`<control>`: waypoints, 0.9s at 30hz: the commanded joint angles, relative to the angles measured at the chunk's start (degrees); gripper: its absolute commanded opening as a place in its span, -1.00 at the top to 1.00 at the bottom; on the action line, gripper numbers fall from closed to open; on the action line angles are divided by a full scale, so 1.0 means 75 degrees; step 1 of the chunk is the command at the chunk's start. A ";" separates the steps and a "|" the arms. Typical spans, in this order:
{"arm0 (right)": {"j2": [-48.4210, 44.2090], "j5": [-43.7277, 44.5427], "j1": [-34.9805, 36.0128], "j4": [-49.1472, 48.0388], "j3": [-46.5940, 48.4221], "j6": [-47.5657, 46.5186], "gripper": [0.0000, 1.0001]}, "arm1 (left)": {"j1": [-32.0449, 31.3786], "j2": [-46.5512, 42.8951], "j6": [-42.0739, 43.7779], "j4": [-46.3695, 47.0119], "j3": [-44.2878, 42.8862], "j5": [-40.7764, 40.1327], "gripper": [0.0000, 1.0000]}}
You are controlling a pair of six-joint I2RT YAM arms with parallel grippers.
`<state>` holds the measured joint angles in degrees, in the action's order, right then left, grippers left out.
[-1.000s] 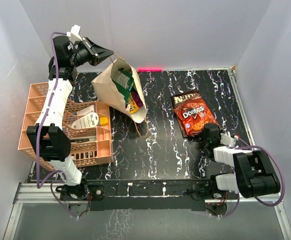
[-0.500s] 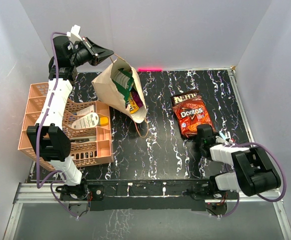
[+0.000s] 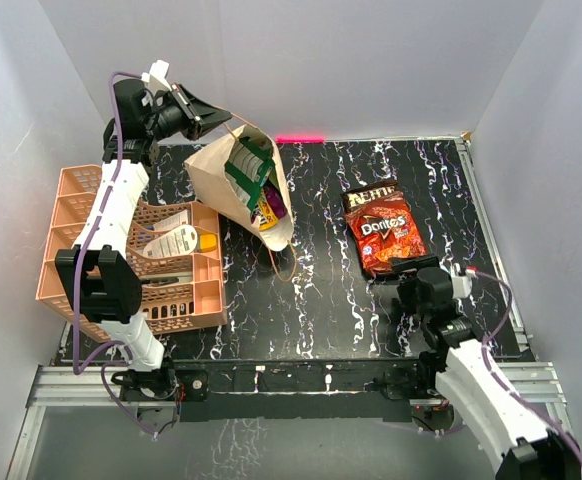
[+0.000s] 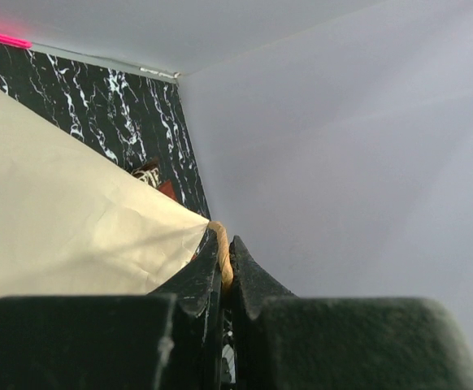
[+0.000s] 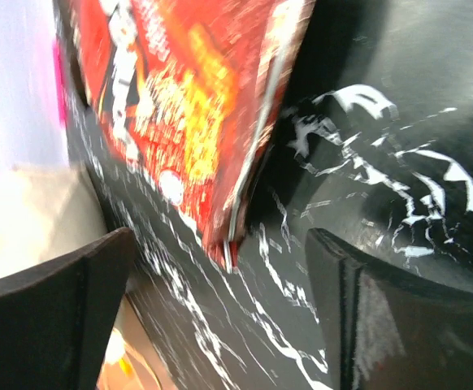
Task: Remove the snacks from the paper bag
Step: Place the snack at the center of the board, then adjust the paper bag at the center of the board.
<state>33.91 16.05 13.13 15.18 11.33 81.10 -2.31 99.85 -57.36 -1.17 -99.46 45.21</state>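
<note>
Since your left gripper (image 3: 219, 115) is pinched shut on the handle (image 4: 222, 253) of the paper bag (image 3: 209, 172), only the right gripper (image 3: 417, 272) is free. Its jaws are wide, well right of the bag, at the near end of the Doritos bag (image 3: 383, 232) lying flat right of the bag. Remaining snacks (image 3: 252, 172) sit upright in the bag's mouth, which tilts open rightward, so I'd enter along that axis.

On black marbled table (image 3: 321, 290), far left: orange plastic mesh basket (image 3: 71, 250), white tubes (image 3: 176, 240) inside. Just right of it, toward rear: tan kraft paper bag (image 3: 216, 180), glossy snack packets (image 3: 254, 175) in it. Well right: red glossy chip packet (image 3: 383, 232), flat. Left gripper (image 3: 221, 115) at bag's upper rear; right gripper (image 3: 411, 272) just before chip packet.
</note>
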 commanded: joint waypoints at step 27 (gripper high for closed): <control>0.9051 -0.5283 0.2797 -0.8002 0.3505 -0.4473 -0.57 | -0.0398 -0.0120 0.1576 -0.2048 -0.1318 -0.0080 1.00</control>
<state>96.68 -22.63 33.47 -35.57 33.06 45.58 -5.61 99.68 -46.87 -15.00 -106.54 43.92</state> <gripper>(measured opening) 0.833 0.013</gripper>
